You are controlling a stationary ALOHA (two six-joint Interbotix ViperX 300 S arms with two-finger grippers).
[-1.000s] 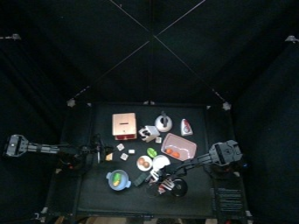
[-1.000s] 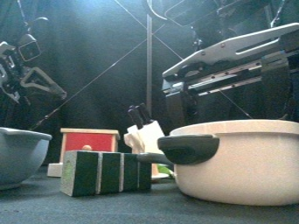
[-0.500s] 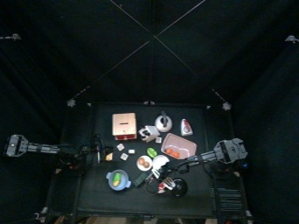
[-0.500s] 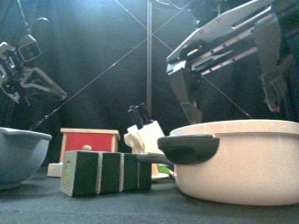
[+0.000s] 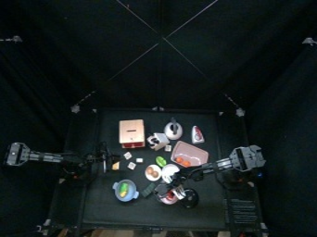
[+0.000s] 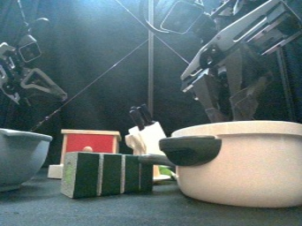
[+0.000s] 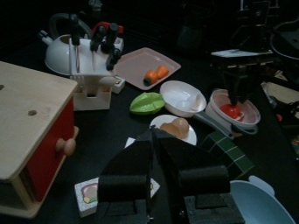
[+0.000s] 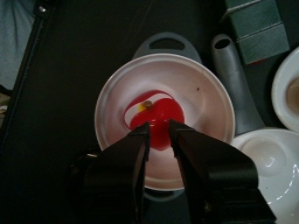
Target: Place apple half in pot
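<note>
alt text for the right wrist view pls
The right gripper points down at a slant into a white pot with dark handles, its black jaws either side of a red apple half on the pot's floor. A grey pan handle lies beside the pot.

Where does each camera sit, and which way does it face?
Top view: high overhead, looking down at a slant at the table; both arms enter from the sides.
Front view: table height, front edge, looking level past the white pot; both arms hang behind.
Left wrist view: on the left arm, looking over the left gripper across the table.
Right wrist view: looking down past the right gripper at the apple half.
Shared: both wrist views show the apple half inside that pot.
</note>
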